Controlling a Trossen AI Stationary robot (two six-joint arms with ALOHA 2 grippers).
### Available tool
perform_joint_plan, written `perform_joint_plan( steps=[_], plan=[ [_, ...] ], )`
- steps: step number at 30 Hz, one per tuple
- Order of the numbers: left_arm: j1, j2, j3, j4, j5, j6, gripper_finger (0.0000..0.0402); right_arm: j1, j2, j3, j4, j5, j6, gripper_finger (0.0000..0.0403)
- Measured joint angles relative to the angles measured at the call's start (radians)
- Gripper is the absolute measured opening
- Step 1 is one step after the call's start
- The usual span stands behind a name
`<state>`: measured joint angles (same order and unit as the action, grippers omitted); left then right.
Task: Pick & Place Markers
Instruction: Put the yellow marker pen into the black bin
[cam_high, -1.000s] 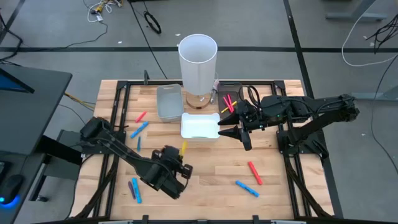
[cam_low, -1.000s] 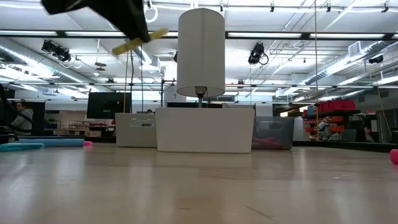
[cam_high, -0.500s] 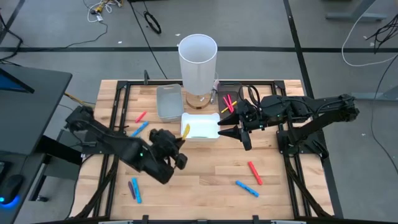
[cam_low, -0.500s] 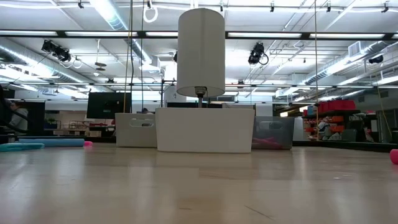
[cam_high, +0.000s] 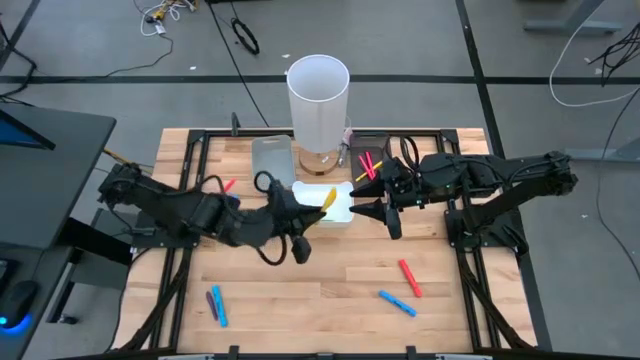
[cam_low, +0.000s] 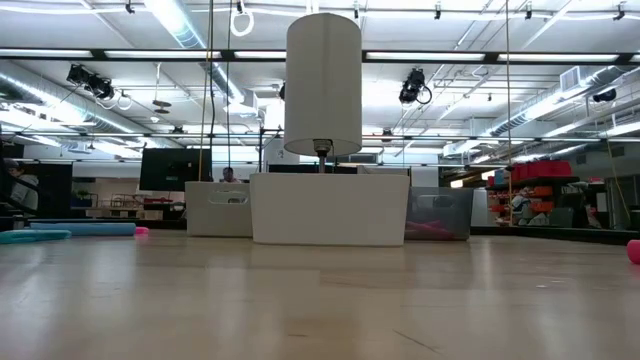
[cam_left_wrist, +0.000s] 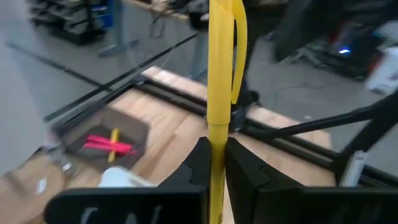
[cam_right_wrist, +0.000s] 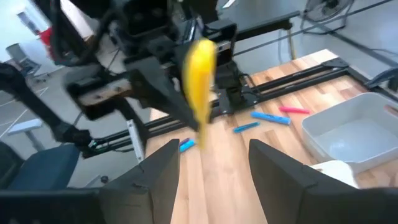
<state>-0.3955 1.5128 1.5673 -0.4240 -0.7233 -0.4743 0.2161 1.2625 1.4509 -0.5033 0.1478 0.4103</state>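
The left gripper (cam_high: 312, 212) pinches a yellow marker (cam_high: 327, 198) by one end, its fingers (cam_left_wrist: 200, 163) pressed flat on the barrel from both sides, so the rest of the stick juts clear of the claw. In the high view it hangs over the white tray (cam_high: 340, 213) at the table's middle, probably held there so a release would drop it inside. The marker's long axis runs from about 7 o'clock at the claw to 1 o'clock at its free tip, which points toward the white cylinder (cam_high: 318, 102); in the left wrist view it stands upright across the gripper's own axis, clip side showing. The right gripper (cam_high: 372, 212) waits just beside the tray at its 3 o'clock edge, jaws spread and holding nothing, likely poised to take the marker. Other markers lie flat on the wood: red (cam_high: 410, 277) and blue (cam_high: 397, 302) around 5 o'clock, a blue and purple pair (cam_high: 216, 304) near 7 o'clock.
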Motion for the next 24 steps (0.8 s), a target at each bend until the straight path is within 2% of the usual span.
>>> perform_joint_plan(
  steps=[11,16,24],
  plan=[
    [0.061,-0.019,0.000,0.242,0.189,0.180,0.0026,0.000,0.000,0.000,0.096,0.002,-0.007,0.0192],
    [0.088,-0.021,0.000,0.276,0.204,0.197,0.0026,0.000,0.000,0.000,0.162,0.002,-0.008,0.0192],
    [0.128,-0.023,0.000,0.382,0.284,0.225,0.0026,0.000,0.034,0.000,0.241,-0.037,-0.029,0.0192]
  ],
)
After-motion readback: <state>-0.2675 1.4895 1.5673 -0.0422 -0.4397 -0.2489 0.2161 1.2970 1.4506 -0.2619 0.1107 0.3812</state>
